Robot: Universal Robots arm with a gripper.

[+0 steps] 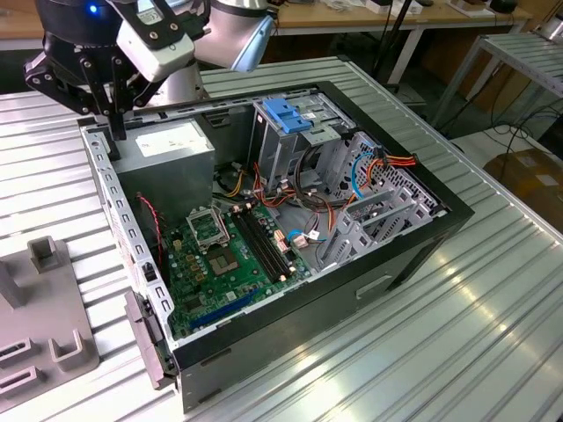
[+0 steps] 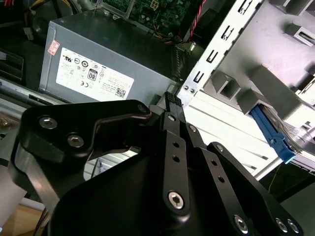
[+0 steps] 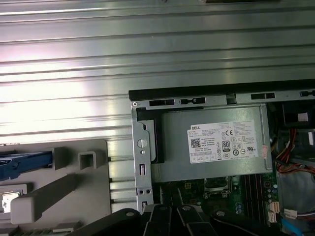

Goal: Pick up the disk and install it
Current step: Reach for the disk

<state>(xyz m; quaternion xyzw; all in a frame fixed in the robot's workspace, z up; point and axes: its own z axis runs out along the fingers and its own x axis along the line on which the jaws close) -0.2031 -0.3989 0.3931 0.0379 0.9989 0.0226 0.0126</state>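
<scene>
The disk point(image 2: 273, 137) lies in a grey holder point(image 2: 256, 83) beside the computer case. In the second wrist view it shows a bright blue rail and a strip of metal. In the first wrist view the disk point(image 3: 23, 165) shows the same blue rail at the holder's point(image 3: 64, 191) edge. My gripper point(image 1: 116, 130) hangs over the case's back corner at the exterior view's left, above the power supply point(image 1: 167, 149). The gripper point(image 2: 172, 101) has its black fingers closed together with nothing between them. It is well apart from the disk.
The open computer case point(image 1: 413, 255) sits on a ribbed metal table point(image 1: 457, 334). Inside are a green motherboard point(image 1: 224, 255), cables, and a metal drive cage point(image 1: 273, 149) topped by a fixed blue bracket point(image 1: 287, 114). The grey holder point(image 1: 40, 308) stands at the exterior view's left.
</scene>
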